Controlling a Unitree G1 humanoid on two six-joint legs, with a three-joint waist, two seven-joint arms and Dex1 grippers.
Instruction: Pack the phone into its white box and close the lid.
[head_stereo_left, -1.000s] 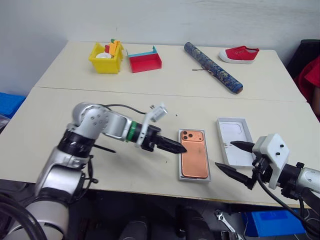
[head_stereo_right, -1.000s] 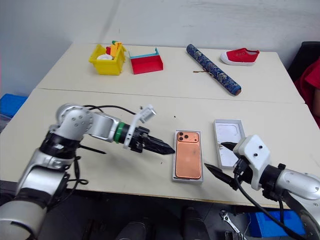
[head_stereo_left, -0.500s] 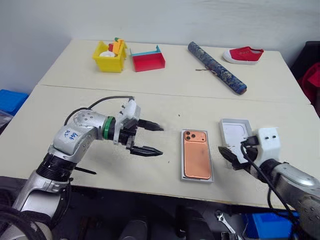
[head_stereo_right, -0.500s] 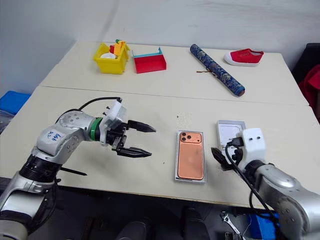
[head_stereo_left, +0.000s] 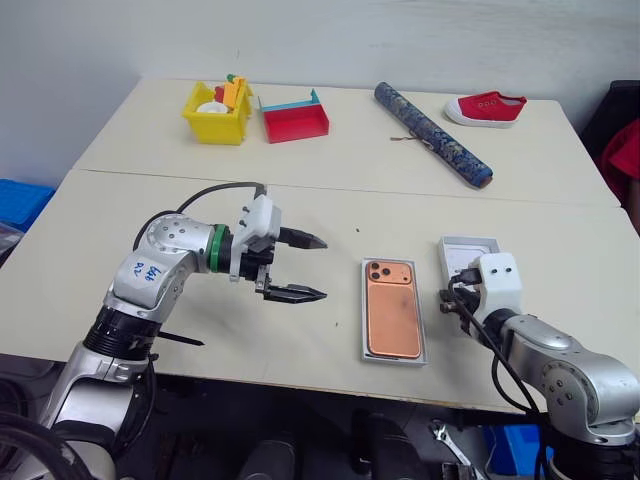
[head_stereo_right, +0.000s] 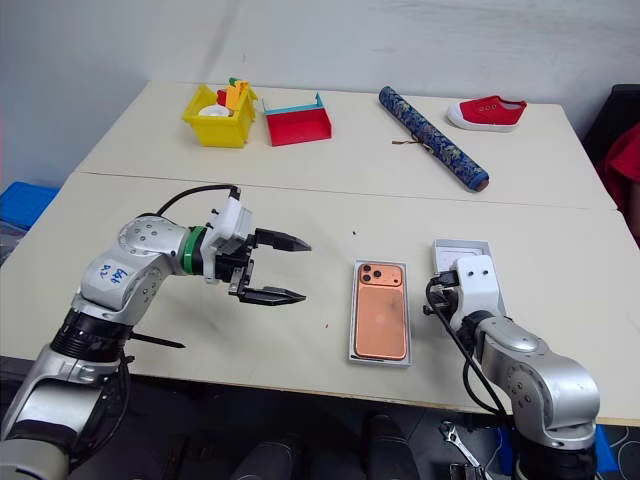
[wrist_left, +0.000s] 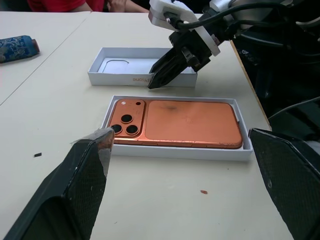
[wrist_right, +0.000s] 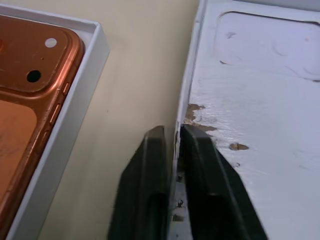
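Two claws work over our table (head_stereo_left: 120, 210). Our right claw (wrist_right: 172, 150) has its fingers pinched shut on the near side wall of the lid (head_stereo_left: 462, 258), which lies open side up. Just left of that claw, the phone (head_stereo_left: 391, 308) lies camera side up inside the white box (wrist_left: 175, 151). Our left claw (head_stereo_left: 303, 267) hovers wide open and empty, left of the box, pointing toward it.

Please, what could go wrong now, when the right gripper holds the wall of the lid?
1. The right gripper pinches only the thin side wall of the lid; the card looks torn there and may bend or slip when lifted.
2. The lid lies close beside the white box, so swinging it over could knock the box or the phone.
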